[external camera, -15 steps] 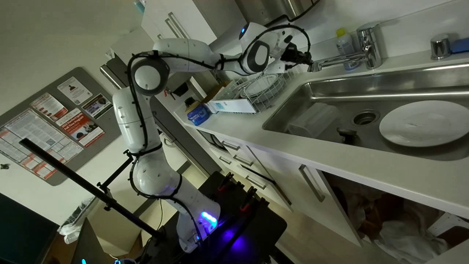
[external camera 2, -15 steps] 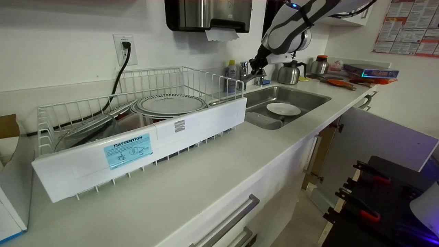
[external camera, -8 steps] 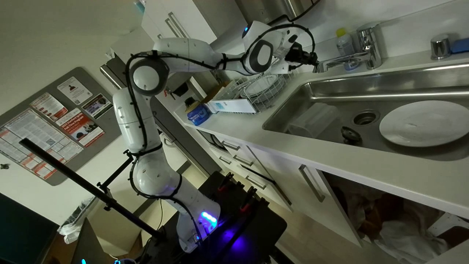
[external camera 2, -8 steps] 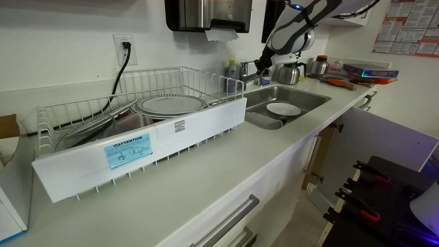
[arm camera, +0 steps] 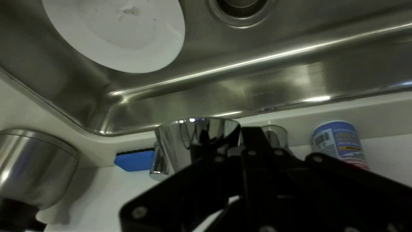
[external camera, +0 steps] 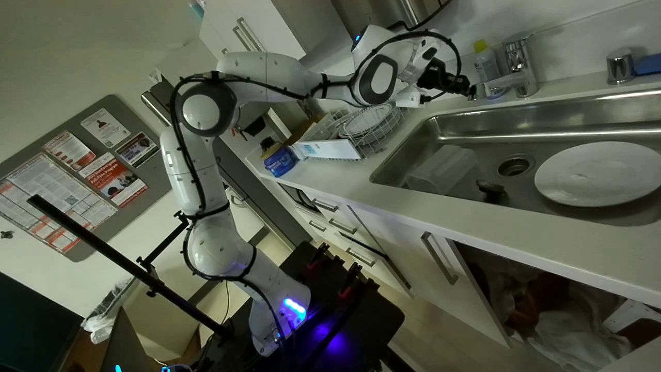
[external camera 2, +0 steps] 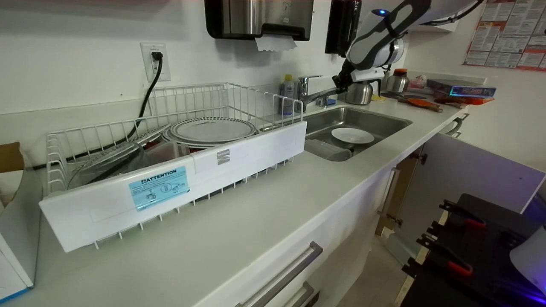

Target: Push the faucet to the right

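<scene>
- Because your hand (arm camera: 254,131), fingers together with nothing visible between, seems to touch the faucet (external camera: 519,71) only at its left end, smooth metal could let it skid off.
- Right of there, just beyond the sink (external camera: 568,114), the faucet's base could strain if you overpush.
- Farther right, the plate (external camera: 601,173) in the sink could be struck if you dip.
</scene>
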Controlling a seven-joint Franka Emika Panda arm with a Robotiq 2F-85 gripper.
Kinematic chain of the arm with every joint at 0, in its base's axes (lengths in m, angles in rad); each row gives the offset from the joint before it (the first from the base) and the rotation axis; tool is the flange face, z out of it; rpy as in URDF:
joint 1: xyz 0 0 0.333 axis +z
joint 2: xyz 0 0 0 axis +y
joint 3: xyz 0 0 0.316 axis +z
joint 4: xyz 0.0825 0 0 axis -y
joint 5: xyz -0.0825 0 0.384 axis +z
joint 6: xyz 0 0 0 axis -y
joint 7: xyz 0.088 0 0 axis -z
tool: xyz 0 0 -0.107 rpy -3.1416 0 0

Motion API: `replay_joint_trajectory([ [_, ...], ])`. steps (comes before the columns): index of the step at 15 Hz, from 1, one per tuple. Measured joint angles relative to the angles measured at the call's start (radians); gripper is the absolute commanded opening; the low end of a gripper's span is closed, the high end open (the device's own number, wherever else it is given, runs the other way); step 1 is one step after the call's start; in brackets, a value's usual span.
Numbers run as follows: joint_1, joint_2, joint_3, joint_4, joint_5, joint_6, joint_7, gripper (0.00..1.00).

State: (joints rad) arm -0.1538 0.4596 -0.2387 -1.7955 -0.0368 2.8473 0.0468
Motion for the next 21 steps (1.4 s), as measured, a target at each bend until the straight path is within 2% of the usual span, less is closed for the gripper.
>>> replay_joint_trajectory([
  [8, -0.075, 0.013, -0.051, 0.041, -0.001, -0.002, -0.001, 0.0],
  [15, -0.123, 0.048, -0.051, 0.116, -0.002, -0.034, -0.01, 0.0],
  [18, -0.114, -0.001, -0.024, 0.092, -0.007, -0.087, -0.041, 0.0],
  [21, -0.089, -0.126, -0.021, 0.012, -0.043, -0.199, -0.064, 0.0],
])
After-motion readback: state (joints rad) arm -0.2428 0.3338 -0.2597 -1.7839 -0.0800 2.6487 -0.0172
